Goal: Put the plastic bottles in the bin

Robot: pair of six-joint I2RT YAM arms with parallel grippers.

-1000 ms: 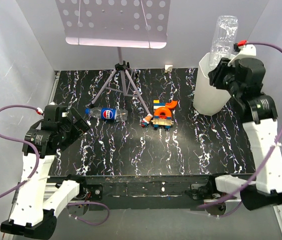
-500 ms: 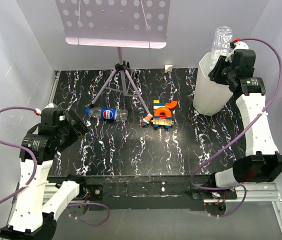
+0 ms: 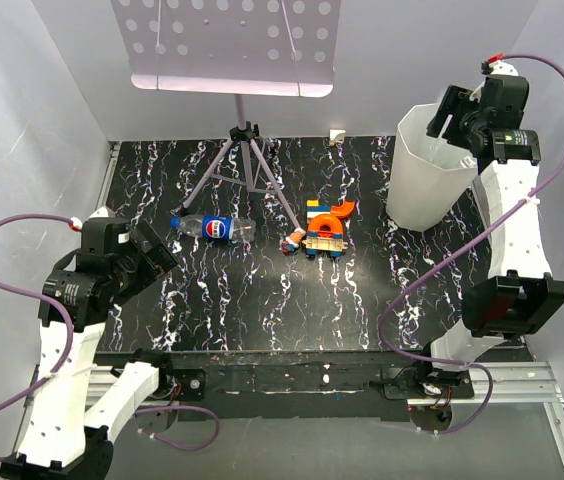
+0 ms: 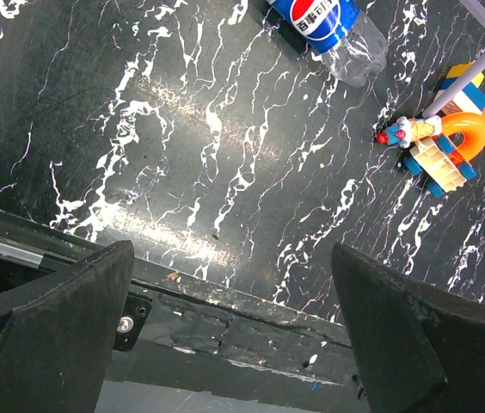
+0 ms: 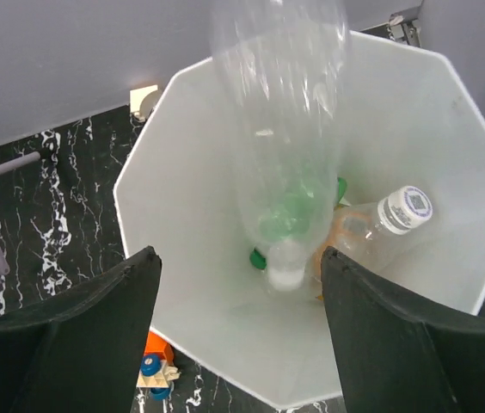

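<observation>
Half a second ago your right pincer (image 5: 239, 258) held the clear bottle (image 5: 281, 129) high over the bin (image 3: 417, 190). Now the bottle's neck points down inside the bin. The pincer's fingers are wide apart, one on each side of the bottle, not touching it. Your left pincer (image 4: 231, 254) is wide apart too, with nothing in it. The Pepsi bottle (image 3: 214, 228) has not moved and lies well ahead of it.

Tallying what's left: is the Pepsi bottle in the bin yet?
Out. The Pepsi bottle lies on its side on the table, well left of the bin.
</observation>
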